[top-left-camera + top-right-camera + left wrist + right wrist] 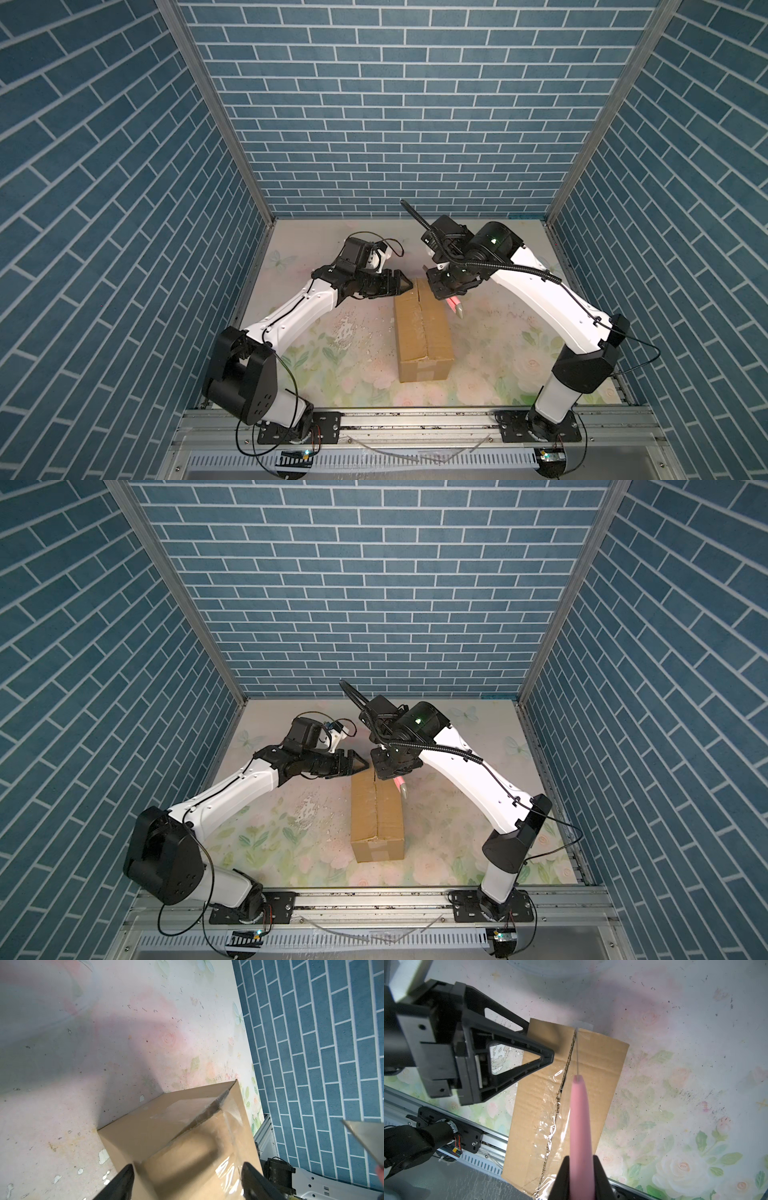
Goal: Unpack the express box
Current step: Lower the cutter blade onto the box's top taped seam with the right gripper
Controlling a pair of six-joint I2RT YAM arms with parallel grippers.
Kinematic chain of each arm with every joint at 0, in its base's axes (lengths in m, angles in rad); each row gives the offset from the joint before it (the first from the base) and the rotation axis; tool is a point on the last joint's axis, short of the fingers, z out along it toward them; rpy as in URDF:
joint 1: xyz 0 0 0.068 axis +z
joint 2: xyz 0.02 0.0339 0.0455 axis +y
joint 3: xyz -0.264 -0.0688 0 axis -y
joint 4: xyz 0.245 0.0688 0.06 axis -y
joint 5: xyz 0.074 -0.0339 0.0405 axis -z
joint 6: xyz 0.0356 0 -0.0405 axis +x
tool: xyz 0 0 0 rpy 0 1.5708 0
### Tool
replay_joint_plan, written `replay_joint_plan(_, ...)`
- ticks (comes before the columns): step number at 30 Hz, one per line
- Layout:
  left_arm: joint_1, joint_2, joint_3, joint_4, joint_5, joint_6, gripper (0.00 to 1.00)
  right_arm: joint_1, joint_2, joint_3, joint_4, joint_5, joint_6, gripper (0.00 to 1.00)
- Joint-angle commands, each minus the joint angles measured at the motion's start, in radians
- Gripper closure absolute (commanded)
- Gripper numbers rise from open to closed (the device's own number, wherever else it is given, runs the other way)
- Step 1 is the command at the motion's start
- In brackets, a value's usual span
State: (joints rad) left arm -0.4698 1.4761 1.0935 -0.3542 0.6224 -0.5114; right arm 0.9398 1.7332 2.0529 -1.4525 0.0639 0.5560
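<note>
A lab test booth: brick-print panels (395, 104), aluminium rail (415, 419), floral tabletop (332, 353).

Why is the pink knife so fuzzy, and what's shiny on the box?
Right wrist view: the knife is blurry, probably because it sits right by the lens. Right and left wrist views: light glints off clear tape on the box.

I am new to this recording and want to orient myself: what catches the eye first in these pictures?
The brown express box lies mid-way on the floral table, and the clear tape along its top seam looks slit. Over its far end the right claw grips a pink knife, with the blade pointing along the seam. The left claw stands open at the box's far left corner.
</note>
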Motion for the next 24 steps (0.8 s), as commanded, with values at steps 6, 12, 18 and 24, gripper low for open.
replay_joint_plan(6,0.005,0.011,-0.08,0.034,-0.026,-0.005,0.22,0.015,0.037,0.006,-0.03,-0.04,0.073,1.0)
replay_joint_plan(12,0.005,-0.004,-0.121,0.061,-0.049,-0.02,0.25,0.026,0.044,-0.038,-0.021,-0.055,0.119,1.0)
replay_joint_plan(18,0.005,-0.023,-0.154,0.093,-0.055,-0.037,0.26,0.028,0.071,-0.043,-0.028,-0.079,0.156,1.0)
replay_joint_plan(24,0.004,-0.036,-0.173,0.115,-0.062,-0.044,0.26,0.026,0.095,-0.05,-0.042,-0.068,0.174,1.0)
